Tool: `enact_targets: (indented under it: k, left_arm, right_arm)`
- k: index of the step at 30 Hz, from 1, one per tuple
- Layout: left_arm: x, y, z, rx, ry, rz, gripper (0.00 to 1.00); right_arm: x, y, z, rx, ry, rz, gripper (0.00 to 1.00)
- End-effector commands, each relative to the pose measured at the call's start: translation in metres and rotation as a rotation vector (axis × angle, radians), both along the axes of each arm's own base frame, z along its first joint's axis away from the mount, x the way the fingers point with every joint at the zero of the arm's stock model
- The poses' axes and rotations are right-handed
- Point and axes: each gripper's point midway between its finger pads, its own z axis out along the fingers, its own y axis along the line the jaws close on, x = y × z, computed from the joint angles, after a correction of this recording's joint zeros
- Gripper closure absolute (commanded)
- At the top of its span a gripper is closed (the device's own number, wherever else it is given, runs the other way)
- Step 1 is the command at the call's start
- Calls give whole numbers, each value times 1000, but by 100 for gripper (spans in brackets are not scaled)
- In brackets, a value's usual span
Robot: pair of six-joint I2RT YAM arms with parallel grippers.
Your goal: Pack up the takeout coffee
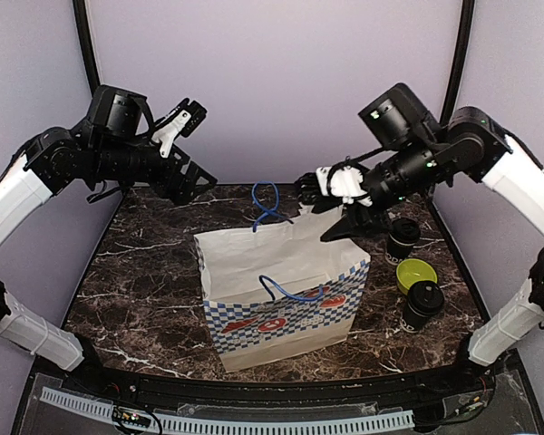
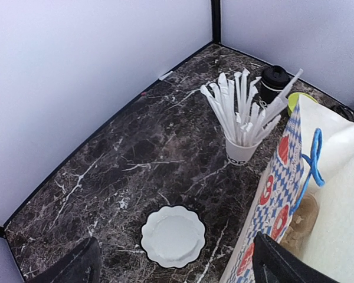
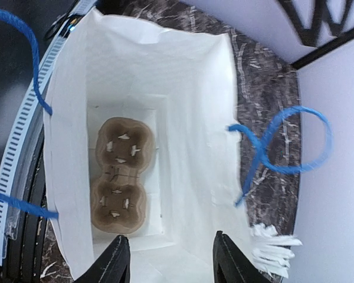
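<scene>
**Two black cups stand on the table, right of the open bag**

Top view: the paper bag (image 1: 281,285) stands upright and open in the middle of the dark marble table (image 1: 136,290). Its blue handles (image 1: 290,292) are raised. To its right three things stand in a row from front to back: the near cup (image 1: 422,304), the green bowl (image 1: 416,274) and the far cup (image 1: 403,237). Both cups are black with black lids on, and both are outside the bag. The right gripper (image 1: 319,210) hangs over the bag's far right corner with its jaws apart, holding nothing. The left gripper (image 1: 192,179) is raised over the table's far left, well apart from the bag.

Left wrist view: the left gripper's fingers sit in the bottom corners of the frame, spread wide, with nothing between them. Below lies a white scalloped plate (image 2: 173,236). Beyond it a white cup of straws (image 2: 242,150) stands just beside the bag's checkered side. The far cup shows behind the straws, with the bowl's rim next to it.

Right wrist view: the right gripper's fingers are spread above the bag's mouth. A brown cardboard carrier (image 3: 119,177) with two sockets lies flat on the bag's floor. The straw tips show outside the bag wall.
</scene>
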Motion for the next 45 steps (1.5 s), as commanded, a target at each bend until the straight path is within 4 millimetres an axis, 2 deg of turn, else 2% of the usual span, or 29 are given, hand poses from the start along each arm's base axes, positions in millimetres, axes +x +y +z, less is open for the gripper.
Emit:
enact_targets:
  k: [1,2,5,6,8,13,16,18,22,30,32,34,39,45]
  left_arm:
    - [13,14,20,-18,-43,108,9]
    - [15,14,23,-29,-54,115,9]
    - [19,15,30,-54,-76,133,9]
    - [20,15,32,-62,-85,136,9]
    - [20,16,35,-70,-92,139,9]
    - [20,16,33,-78,-95,135,8]
    - [18,15,32,-90,-93,125,8]
    - [16,15,29,-92,-87,122,8]
    - [11,19,27,-104,-85,120,8]
    - [3,23,17,-115,-63,115,8]
    - [1,23,15,-117,-58,110,8]
    - [1,22,15,-121,-56,105,8]
    - [-1,18,10,-119,-42,86,8]
    - [-1,16,3,-114,-29,77,8]
  right_arm:
    - [32,-43,49,169,-55,-169,51]
    - [43,-60,54,191,-78,-232,50]
    - [77,-115,53,220,-170,-448,43]
    - [88,-143,53,230,-201,-535,41]
    - [104,-176,39,195,-208,-649,40]
    - [138,-237,0,98,-55,-830,40]
    - [167,-268,-27,52,71,-907,39]
    - [181,-286,-49,5,167,-944,35]
    - [197,-293,-93,-107,337,-926,28]
    - [218,-286,-135,-237,481,-863,25]
    - [214,-272,-146,-300,480,-828,25]
    - [217,-268,-157,-340,464,-835,25]
    - [221,-262,-168,-401,444,-844,21]
    - [226,-265,-179,-455,439,-857,19]
